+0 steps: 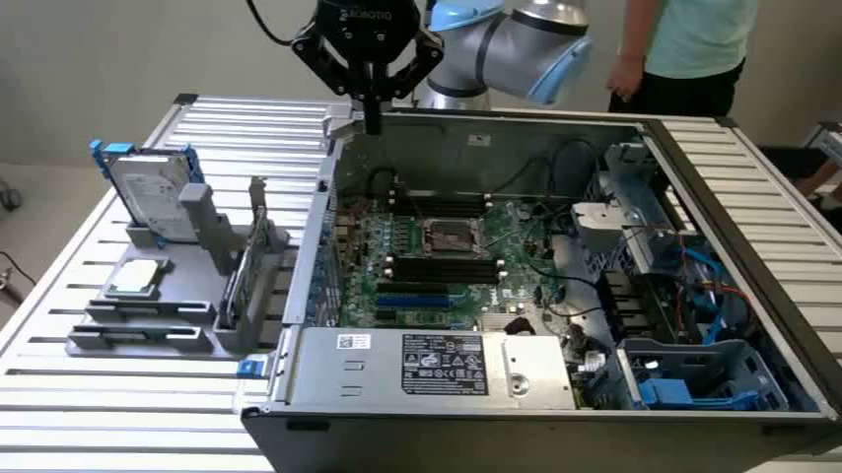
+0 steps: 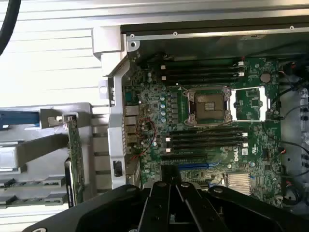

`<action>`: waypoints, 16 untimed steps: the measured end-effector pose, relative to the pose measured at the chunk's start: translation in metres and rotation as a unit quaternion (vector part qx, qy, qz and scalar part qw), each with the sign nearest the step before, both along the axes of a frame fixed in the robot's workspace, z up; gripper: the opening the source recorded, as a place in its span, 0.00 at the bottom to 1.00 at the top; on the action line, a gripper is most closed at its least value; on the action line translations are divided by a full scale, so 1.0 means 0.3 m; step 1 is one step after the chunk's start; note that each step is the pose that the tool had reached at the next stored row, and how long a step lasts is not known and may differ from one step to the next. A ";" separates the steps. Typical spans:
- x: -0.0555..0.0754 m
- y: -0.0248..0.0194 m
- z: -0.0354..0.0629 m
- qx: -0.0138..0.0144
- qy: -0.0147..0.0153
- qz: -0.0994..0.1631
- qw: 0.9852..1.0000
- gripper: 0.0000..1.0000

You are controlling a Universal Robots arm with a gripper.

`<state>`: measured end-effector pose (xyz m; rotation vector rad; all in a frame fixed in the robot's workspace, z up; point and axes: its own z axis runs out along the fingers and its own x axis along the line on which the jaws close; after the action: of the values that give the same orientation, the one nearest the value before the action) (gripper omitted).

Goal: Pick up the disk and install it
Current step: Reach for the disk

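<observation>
Light: bright and even across the table (image 1: pixel 79 394).
Glare: table slats washed out white in the wrist view.
Shadow: dim inside the computer case (image 1: pixel 500 148).

Pincer (image 1: pixel 373 120) empty, fully closed, tips straight down, under a raised grey-blue arm (image 1: pixel 526 44).

Disk (image 1: pixel 148 192) is standing upright at the back of the rack (image 1: pixel 145 335), the rack sitting just beside the case (image 1: pixel 487 143) on the exterior view's left. Chip (image 1: pixel 138 278) is lying on the rack before the disk. Circuit card (image 1: pixel 245 276) is standing on edge nearest the case. Gripper (image 1: pixel 373 124) is hanging over the case's far wall.
</observation>
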<state>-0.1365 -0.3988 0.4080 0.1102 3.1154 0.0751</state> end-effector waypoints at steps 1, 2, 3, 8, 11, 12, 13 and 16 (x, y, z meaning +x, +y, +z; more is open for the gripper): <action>0.000 0.000 0.000 0.000 0.000 0.000 1.000 0.11; 0.000 0.000 0.000 0.000 0.000 0.000 1.000 0.11; -0.001 0.000 0.000 0.000 0.000 0.000 1.000 0.11; -0.001 0.000 0.001 0.000 0.000 0.000 1.000 0.11; -0.022 0.002 0.002 0.000 0.000 0.000 1.000 0.11; -0.037 0.003 0.002 0.000 -0.001 0.000 1.000 0.11; -0.052 0.005 0.002 0.000 -0.001 0.000 1.000 0.11; -0.098 0.012 0.002 0.000 -0.001 0.000 1.000 0.11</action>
<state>-0.1660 -0.3950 0.4087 0.1103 3.1142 0.0751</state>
